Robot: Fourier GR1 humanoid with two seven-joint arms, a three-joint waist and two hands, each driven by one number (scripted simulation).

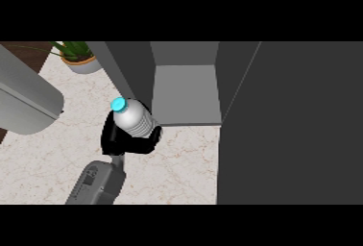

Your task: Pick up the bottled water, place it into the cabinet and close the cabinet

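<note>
- The clear ribbed plastic water bottle with a bright blue cap [132, 118] is lifted above the pale marbled desk [50, 158], held just at the left front corner of the dark grey cabinet [291, 125].
- One black hand [126, 138] on a grey forearm [98, 182] rises from the lower edge below the cabinet's left side; its fingers [154, 135] are curled round the bottle's lower body, hiding its base. Which hand it is cannot be told.
- The bottle tilts, its cap pointing up and left, away from the cabinet.
- The cabinet stands open: a light grey inner shelf [186, 93] shows, just right of the bottle.
- A green potted plant in a pale pot [78, 58] stands left of the cabinet, at the desk's far edge.
- A big rounded grey body [25, 98] lies well left of the cabinet.
</note>
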